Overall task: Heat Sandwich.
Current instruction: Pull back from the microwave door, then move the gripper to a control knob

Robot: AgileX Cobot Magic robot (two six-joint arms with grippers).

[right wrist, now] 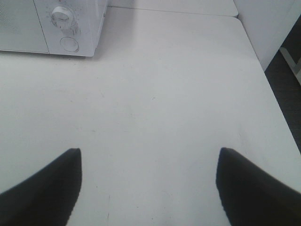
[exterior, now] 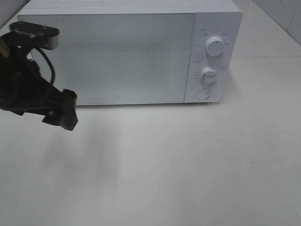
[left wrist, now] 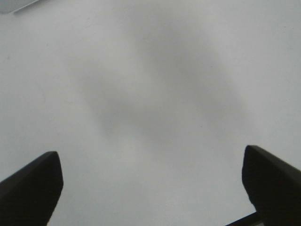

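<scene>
The sandwich shows in none of the three views, so its place cannot be told; it may sit inside the microwave (exterior: pixel 117 52), but the speckled door (exterior: pixel 106 59) is shut and nothing can be made out through it. The table (exterior: pixel 188 165) in front of the oven carries no plate and no food. With the door closed and both arms off the oven, the loading step looks either finished or not yet begun, and the pictures do not settle which. What seems to be left is the work at the controls: the upper knob (exterior: pixel 214 47), the lower knob (exterior: pixel 208 75) and the round button (exterior: pixel 202 93) below them have no gripper on them. The left gripper (left wrist: pixel 150 157) hangs above bare table near the oven's left front corner, its fingers spread wide, gripping nothing and touching nothing. The right gripper (right wrist: pixel 149 157) is likewise spread wide over bare table, well apart from the oven's control side, and it is empty too.
</scene>
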